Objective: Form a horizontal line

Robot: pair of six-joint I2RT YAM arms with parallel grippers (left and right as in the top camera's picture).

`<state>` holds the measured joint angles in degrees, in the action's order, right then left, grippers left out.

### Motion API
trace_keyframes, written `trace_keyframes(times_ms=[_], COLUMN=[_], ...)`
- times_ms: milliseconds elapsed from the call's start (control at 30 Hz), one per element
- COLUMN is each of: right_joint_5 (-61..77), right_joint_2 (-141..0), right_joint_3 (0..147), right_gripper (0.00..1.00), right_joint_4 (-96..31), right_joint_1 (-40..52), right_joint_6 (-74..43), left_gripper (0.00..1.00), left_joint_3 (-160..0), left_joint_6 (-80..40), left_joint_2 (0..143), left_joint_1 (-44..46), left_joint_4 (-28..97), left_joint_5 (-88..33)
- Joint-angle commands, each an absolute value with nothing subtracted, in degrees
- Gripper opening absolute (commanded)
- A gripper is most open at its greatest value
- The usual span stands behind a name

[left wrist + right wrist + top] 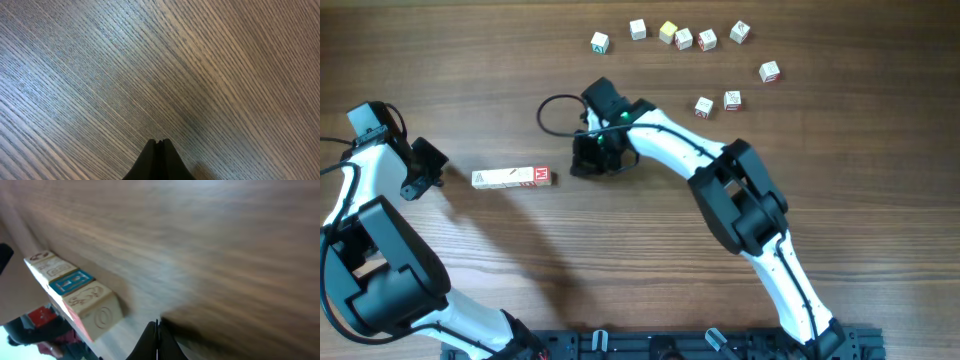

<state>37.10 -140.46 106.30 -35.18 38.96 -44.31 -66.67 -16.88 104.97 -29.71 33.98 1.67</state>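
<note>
The horizontal line [511, 178] is a short row of pale wooden letter cubes set edge to edge on the table, its right end cube showing a red M. In the right wrist view the row [72, 291] runs along the left side, with a blue-lettered face in it. My right gripper [582, 165] is shut and empty, a short way right of the M end; its closed fingertips show in its own view [157, 325]. My left gripper [432, 172] is shut and empty, just left of the row; its view shows only bare wood beyond the closed tips [159, 142].
Several single letter cubes lie scattered at the back right, among them a yellow one [667, 32] and one near the right arm [704, 106]. A black cable [555, 115] loops behind the right wrist. The arm bases stand at the front edge.
</note>
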Motion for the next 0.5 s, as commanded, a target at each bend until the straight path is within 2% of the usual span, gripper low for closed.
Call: trace_keyframes(times_ms=[0, 133, 400, 467], right_joint_5=[31.44, 24.97, 13.06, 10.44], right_joint_2=[-141.40, -137.69, -124.05, -119.44], right_joint_3=[105.43, 105.43, 105.43, 105.43], right_gripper=[0.04, 0.04, 0.04, 0.04], right_joint_4=[-40.73, -52.29, -64.86, -67.07], right_joint_1=[34.74, 30.41, 28.86, 28.91], right_joint_6=[-39.42, -33.78, -32.95, -32.99], left_gripper=[0.04, 0.04, 0.04, 0.04], left_joint_3=[-67.42, -67.51, -67.92, -67.92], left_joint_6=[-17.17, -17.19, -16.71, -15.25], left_joint_2=[105.34, 105.12, 97.80, 93.86], left_joint_1=[-29.95, -29.95, -29.95, -29.76], left_joint_4=[34.63, 31.99, 30.46, 30.83], left_joint_5=[2.02, -0.38, -23.11, -32.18])
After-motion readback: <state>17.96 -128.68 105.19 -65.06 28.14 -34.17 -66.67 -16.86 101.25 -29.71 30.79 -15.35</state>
